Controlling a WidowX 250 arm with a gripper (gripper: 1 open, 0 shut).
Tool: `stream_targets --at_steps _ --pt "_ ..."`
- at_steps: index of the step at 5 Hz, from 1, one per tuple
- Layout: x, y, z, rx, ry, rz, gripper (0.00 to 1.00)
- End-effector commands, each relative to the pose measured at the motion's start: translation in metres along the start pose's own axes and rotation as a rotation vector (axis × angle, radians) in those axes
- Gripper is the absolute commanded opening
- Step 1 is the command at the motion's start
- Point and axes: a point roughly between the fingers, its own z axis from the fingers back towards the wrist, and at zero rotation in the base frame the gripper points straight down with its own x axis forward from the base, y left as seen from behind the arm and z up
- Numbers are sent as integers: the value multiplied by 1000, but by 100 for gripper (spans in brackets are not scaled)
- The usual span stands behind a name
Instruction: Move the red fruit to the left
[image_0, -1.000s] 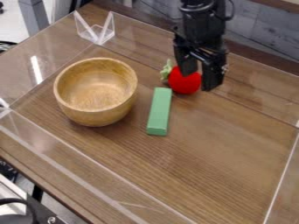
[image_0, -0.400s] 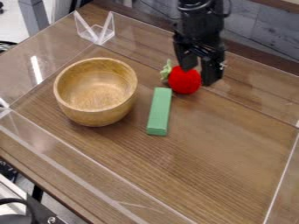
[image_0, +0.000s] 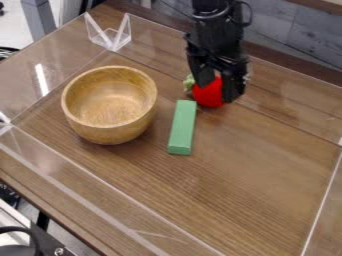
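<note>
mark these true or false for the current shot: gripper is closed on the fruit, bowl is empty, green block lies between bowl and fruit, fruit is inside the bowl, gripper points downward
1. The gripper is closed tight on the red fruit. False: its jaws stand open on either side of the fruit, which still sits on the table.
2. The wooden bowl is empty. True.
3. The green block lies between the bowl and the fruit. True, roughly; it sits right of the bowl and just below-left of the fruit.
4. The red fruit is inside the bowl. False: it is on the table, right of both bowl and block.
5. The gripper points downward over the fruit. True.
</note>
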Motion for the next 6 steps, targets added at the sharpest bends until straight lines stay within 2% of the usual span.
stream_targets --at_steps 1,3,6 --pt "11 -17 16 40 -60 5 100" --pt "9 -23 20 66 -88 77 100" --pt "6 23 18 100 -75 26 100"
